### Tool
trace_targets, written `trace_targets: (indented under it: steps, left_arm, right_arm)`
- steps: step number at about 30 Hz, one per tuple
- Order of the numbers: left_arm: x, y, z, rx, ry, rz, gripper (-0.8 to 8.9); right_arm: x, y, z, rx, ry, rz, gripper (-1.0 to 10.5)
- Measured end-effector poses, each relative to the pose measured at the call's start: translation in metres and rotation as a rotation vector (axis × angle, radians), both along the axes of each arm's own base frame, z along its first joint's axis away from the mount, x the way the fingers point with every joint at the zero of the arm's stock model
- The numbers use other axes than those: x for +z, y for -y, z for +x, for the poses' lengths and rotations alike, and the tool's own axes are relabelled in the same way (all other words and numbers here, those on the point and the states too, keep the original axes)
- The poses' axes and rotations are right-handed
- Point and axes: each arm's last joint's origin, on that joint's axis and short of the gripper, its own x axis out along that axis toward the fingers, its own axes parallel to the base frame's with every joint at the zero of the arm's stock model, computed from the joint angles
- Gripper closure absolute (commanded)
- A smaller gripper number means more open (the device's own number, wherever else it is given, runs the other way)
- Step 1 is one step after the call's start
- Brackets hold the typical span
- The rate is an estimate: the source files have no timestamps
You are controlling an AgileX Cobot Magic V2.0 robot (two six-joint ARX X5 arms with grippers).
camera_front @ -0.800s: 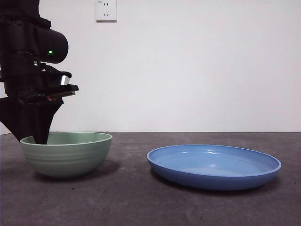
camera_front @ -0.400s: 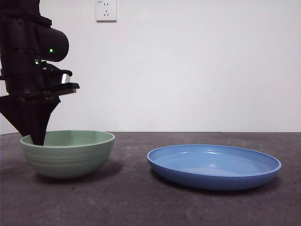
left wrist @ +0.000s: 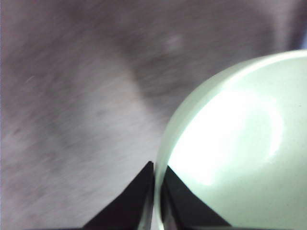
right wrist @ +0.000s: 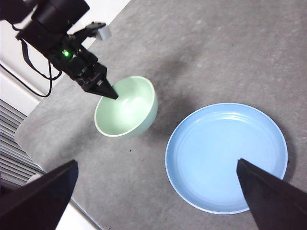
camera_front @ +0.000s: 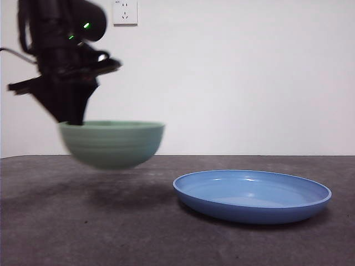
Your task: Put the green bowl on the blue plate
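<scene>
1. Open grey table (camera_front: 138, 233) all round: the green bowl (camera_front: 112, 143) hangs clear of the surface with only its shadow beneath, and a bare strip lies between it and the blue plate (camera_front: 252, 195), which sits flat on the table to the side
2. The left gripper (camera_front: 71, 113) has its jaws clamped on the bowl's rim, one jaw inside and one outside, as its own wrist view shows at the rim (left wrist: 158, 184)
3. The right gripper (right wrist: 153, 191) waits high above with its jaws spread wide, looking down on plate (right wrist: 226, 157) and bowl (right wrist: 127, 106)
4. Change from a second ago: the bowl was resting on the table at the far side; now it is lifted and carried nearer the plate, arm risen with it
5. Hard to read: bowl and arm are smeared by motion blur in the front view, and the left wrist view cuts off most of the bowl
</scene>
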Motion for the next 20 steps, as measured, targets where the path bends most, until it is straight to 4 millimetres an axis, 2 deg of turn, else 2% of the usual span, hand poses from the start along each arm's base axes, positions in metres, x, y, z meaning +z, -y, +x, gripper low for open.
trace_targets:
  steps: [5, 10, 15, 20]
  left_arm:
    - [0.008, 0.034, 0.007, -0.033, 0.022, -0.022, 7.99]
    - [0.007, 0.078, 0.015, -0.092, 0.018, -0.029, 7.99]
    - [0.002, 0.122, 0.021, -0.148, 0.03, -0.045, 7.99]
    - [-0.007, 0.153, 0.024, -0.196, 0.039, -0.054, 7.99]
  right_arm:
    - [0.0, 0.0, 0.0, 0.0, 0.0, 0.0, 3.4]
    - [0.0, 0.0, 0.0, 0.0, 0.0, 0.0, 3.4]
    - [0.0, 0.0, 0.0, 0.001, 0.0, 0.0, 3.4]
    - [0.0, 0.0, 0.0, 0.0, 0.0, 0.0, 3.4]
